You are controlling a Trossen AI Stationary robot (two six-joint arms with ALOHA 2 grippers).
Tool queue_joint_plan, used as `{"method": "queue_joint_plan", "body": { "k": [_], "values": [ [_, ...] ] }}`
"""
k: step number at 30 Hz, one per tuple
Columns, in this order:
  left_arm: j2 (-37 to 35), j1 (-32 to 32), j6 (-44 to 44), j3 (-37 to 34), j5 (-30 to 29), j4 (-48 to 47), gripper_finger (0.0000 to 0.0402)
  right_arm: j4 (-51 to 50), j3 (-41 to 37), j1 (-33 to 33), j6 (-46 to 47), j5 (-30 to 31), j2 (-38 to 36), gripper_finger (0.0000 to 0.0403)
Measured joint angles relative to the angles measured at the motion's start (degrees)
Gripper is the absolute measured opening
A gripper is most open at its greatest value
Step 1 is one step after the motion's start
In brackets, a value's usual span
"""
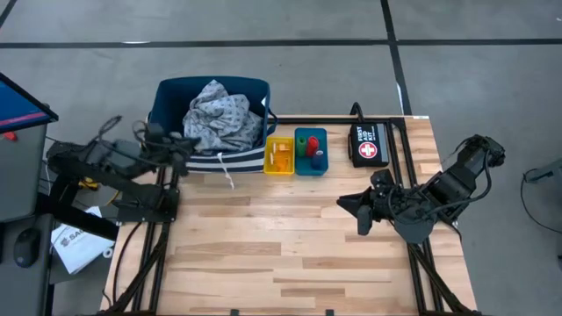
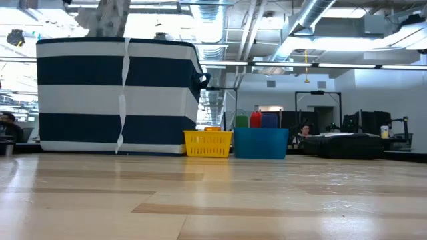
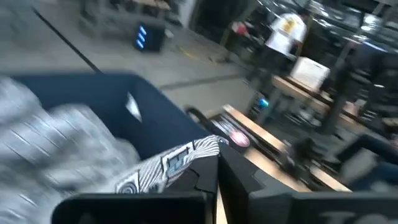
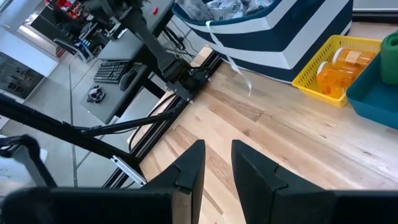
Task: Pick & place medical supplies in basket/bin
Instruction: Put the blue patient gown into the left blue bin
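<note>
The navy striped basket (image 1: 167,105) stands at the table's far left. The grey-blue dotted gown (image 1: 219,118) is heaped inside it, and a white tie (image 2: 123,87) hangs down its front. Next to the basket, the yellow tray (image 1: 269,167) holds orange pill bottles (image 4: 336,71). The teal tray (image 1: 321,133) holds green, red and blue rolls (image 1: 309,149). My left gripper (image 1: 183,145) is shut at the basket's left rim, and in its wrist view a patterned strip of cloth (image 3: 180,158) shows beside its fingers (image 3: 196,180). My right gripper (image 1: 358,211) hovers open over the table's right part with nothing between its fingers. My left gripper is shut beside a patterned strip of cloth (image 3: 168,165). Whether the fingers touch or hold that strip, I cannot tell, since the picture is blurred there.
A black pouch (image 1: 369,145) with a red-and-white cross lies right of the teal tray. Bare wood (image 1: 263,237) stretches across the table's near half. Papers (image 1: 75,241) and a monitor (image 1: 18,105) sit off the table's left side.
</note>
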Motion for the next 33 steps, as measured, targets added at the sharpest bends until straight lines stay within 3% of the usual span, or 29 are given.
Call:
{"method": "queue_joint_plan", "body": {
  "k": [4, 7, 10, 18, 20, 24, 33],
  "values": [
    [1.7, 6.7, 6.4, 4.0, 0.2, 1.3, 0.0000, 0.0, 0.0, -0.7, -0.5, 0.0, 0.0, 0.0077],
    [3.5, 11.7, 10.9, 4.4, 4.2, 5.6, 0.0000, 0.1, 0.0, -1.1, -0.6, 0.0, 0.0, 0.0077],
    [7.0, 16.7, 12.1, 4.5, 7.2, 4.9, 0.0000, 0.4, 0.0, -1.1, -0.6, 0.0, 0.0, 0.0077],
    [18.8, 30.9, 12.3, 3.5, 7.6, -0.4, 0.0001, 2.2, 0.0, -0.9, -1.3, 0.0, 0.0, 0.0077],
    [21.6, 34.7, 13.0, 3.3, 10.5, -0.5, 0.0009, 2.8, 0.0, -0.9, -1.8, 0.0, 0.0, 0.0077],
    [23.1, 41.8, 13.9, 3.2, 23.4, 2.0, 0.0057, 3.4, 0.0, -0.8, -1.9, 0.0, 0.0, 0.0077],
    [20.3, 50.6, 21.9, 4.4, 30.1, 15.1, 0.0207, 2.7, 0.0, -0.6, -2.0, 0.0, 0.0, 0.0077]
  ]
}}
